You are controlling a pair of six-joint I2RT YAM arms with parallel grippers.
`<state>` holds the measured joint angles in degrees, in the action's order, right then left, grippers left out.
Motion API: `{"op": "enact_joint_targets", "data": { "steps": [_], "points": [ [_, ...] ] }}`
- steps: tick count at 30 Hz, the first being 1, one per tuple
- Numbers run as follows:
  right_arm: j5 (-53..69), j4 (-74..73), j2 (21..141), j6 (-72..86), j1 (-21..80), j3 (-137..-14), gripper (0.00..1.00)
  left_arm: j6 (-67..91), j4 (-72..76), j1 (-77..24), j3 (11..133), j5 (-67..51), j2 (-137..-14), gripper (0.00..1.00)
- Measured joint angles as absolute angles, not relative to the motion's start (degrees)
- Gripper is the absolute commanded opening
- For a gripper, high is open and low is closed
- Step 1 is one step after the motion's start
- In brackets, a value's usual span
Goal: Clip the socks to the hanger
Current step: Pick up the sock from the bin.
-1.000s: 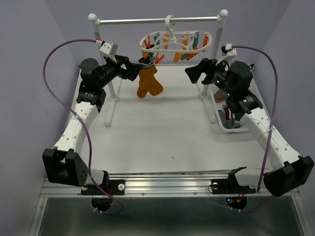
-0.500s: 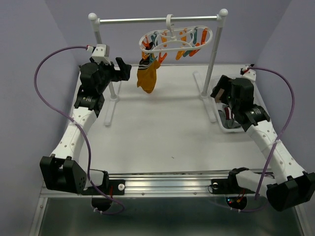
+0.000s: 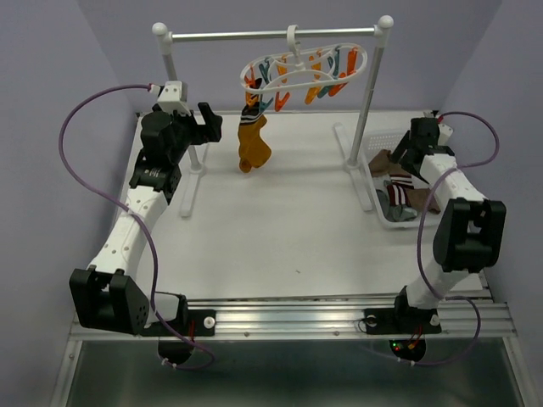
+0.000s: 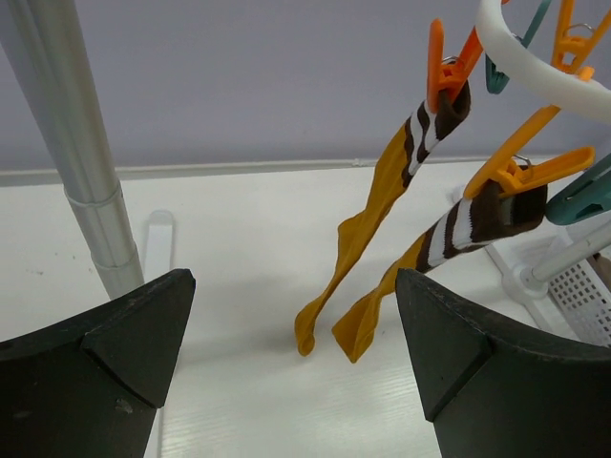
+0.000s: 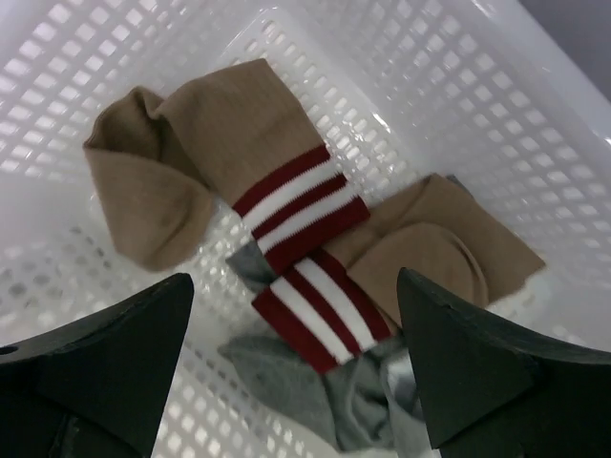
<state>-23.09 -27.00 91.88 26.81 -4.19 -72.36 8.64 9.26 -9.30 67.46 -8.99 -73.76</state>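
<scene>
The white oval hanger hangs by its hook from the rail, with orange and teal clips. Two mustard-orange socks with dark and white striped cuffs hang from orange clips at its left end; in the left wrist view they show side by side under the hanger ring. My left gripper is open and empty, just left of them. My right gripper is open and empty above the basket, over tan socks with red and white cuffs and grey socks.
The silver rail rests on white posts; the left post stands close to my left gripper. The white plastic basket stands at the right behind the right post, its mesh wall around the loose socks.
My right arm has swung from the hanger's right end back and down over the basket. My left gripper has drawn back left from the hanging mustard socks, which hang free.
</scene>
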Motion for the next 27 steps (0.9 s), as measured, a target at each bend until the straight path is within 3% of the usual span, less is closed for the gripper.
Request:
{"op": "enact_joint_targets", "data": {
  "steps": [5, 13, 22, 23, 24, 25, 27],
  "points": [
    [-22.7, -26.5, 104.7, 26.1, -6.5, -79.2, 0.78, 8.7, 8.8, -9.3, 65.9, -7.6, -73.0, 0.99],
    [-20.4, -24.7, 116.9, 25.7, -11.4, -85.4, 0.76, 9.4, 7.4, -9.3, 64.8, -5.1, -70.1, 0.99],
    [-15.1, -20.3, 119.2, 24.2, -11.4, -85.6, 0.62, 10.5, 7.1, -9.3, 64.6, -4.4, -69.4, 0.99],
    [-14.3, -19.0, 118.7, 24.1, -11.4, -84.4, 0.48, 10.6, 7.0, -9.3, 64.4, -4.4, -69.3, 0.99],
    [-13.9, -18.5, 118.2, 24.2, -11.5, -83.7, 0.4, 10.6, 6.9, -9.3, 64.2, -4.4, -69.0, 0.99],
    [-13.5, -18.0, 117.9, 24.2, -11.6, -83.2, 0.23, 10.7, 6.5, -9.3, 64.1, -4.4, -68.8, 0.99],
    [-12.2, -17.2, 117.0, 24.5, -11.8, -81.4, 0.11, 10.9, 6.4, -9.3, 63.9, -4.4, -68.4, 0.99]
  ]
}}
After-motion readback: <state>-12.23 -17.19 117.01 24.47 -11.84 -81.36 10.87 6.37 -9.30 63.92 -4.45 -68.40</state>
